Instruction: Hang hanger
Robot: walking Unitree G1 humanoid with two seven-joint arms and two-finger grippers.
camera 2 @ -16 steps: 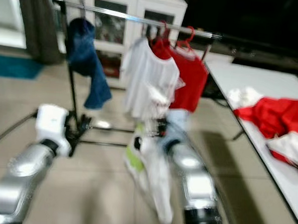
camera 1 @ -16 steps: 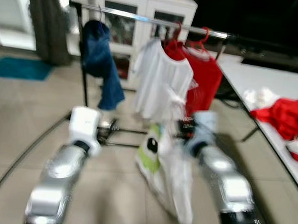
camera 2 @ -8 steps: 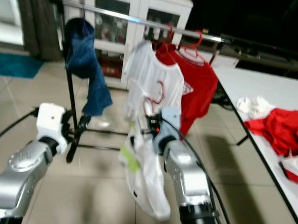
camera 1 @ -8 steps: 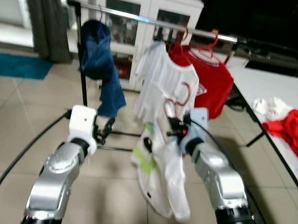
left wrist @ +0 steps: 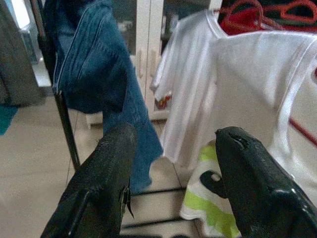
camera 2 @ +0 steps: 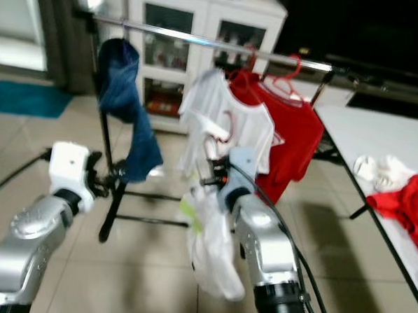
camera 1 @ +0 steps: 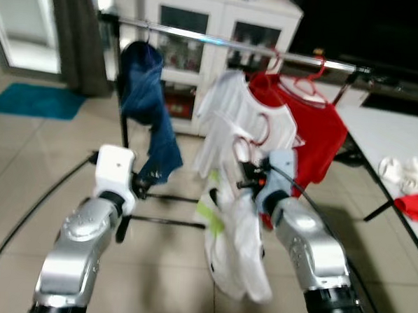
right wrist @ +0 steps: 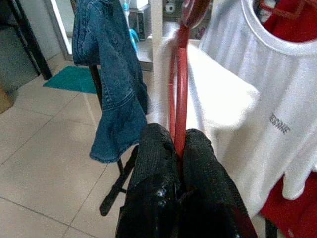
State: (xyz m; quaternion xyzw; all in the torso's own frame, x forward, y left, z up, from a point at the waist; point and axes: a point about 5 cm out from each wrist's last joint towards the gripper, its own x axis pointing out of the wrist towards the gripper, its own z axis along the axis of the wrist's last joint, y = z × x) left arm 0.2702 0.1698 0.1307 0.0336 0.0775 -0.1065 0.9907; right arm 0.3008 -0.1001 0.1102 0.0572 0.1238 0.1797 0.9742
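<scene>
Pinching the red hanger (right wrist: 179,89) between closed fingers, right gripper (right wrist: 178,148) raised below the rail (camera 2: 201,38), white shirt (camera 1: 236,249) dangling beneath. Left gripper (left wrist: 173,148) spread open, empty, near the jeans (camera 1: 151,118). Red shirt (camera 2: 290,140) hanging beyond.

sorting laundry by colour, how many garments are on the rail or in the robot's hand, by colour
blue: 1, jeans on the rail
white: 2, shirt on the rail, shirt on the hanger in the right hand
red: 1, shirt on the rail
total: 4
</scene>
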